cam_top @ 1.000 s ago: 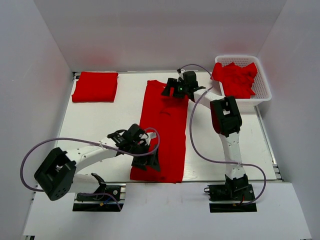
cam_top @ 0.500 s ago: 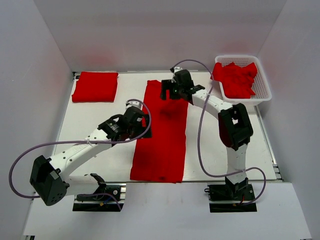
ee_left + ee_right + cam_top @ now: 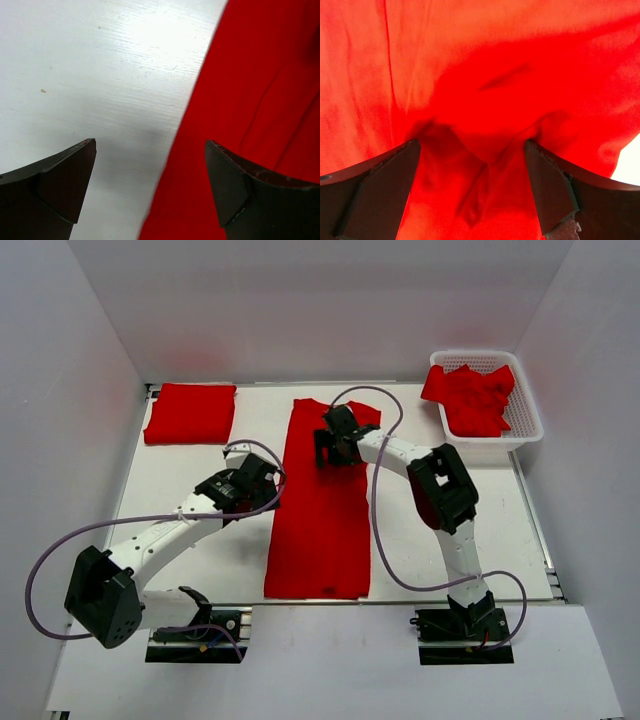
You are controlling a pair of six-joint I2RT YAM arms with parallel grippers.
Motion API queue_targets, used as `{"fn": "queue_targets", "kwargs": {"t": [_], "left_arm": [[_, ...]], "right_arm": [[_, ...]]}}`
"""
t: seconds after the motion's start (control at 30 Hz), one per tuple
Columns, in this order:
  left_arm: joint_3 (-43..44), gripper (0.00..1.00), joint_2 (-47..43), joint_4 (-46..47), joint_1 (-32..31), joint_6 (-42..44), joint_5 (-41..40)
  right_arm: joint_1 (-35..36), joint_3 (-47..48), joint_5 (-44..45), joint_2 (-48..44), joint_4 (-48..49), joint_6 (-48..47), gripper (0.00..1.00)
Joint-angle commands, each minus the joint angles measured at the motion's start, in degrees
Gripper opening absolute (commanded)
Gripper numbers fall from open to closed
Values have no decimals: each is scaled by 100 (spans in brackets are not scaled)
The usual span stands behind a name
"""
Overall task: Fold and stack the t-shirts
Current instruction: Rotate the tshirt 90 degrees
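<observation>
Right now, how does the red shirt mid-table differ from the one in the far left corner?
The middle shirt lies as a long narrow strip; the corner shirt is a compact folded rectangle. The left gripper and right gripper are at the middle shirt; neither is near the corner shirt. Both are plain bright red.

A white lattice basket point(image 3: 528, 412) stood at the far right corner of the white table point(image 3: 165, 475), enclosed by plain white walls point(image 3: 300, 310).

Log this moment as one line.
left gripper open at left edge of flat t-shirt | right gripper open over far end | folded t-shirt far-left | basket: crumpled t-shirts
</observation>
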Motion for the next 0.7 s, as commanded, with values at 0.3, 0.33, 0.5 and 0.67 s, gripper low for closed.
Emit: {"fn": "queue_targets", "kwargs": {"t": [0.3,0.33,0.5,0.67], "left_arm": [[384,99,941,765,785,612,533],[455,99,1020,767,916,665,533],[1017,99,1486,837,1111,1043,1051],[1028,99,1322,644,1111,1237,1253]], "right_arm": [[-463,2933,156,2109,-926,149,90],[-507,3032,139,2258,-969,80,90],[-587,3281,-730,1884,-734,-674,90],[-428,1743,-1637,139,49,-1099,90]]}}
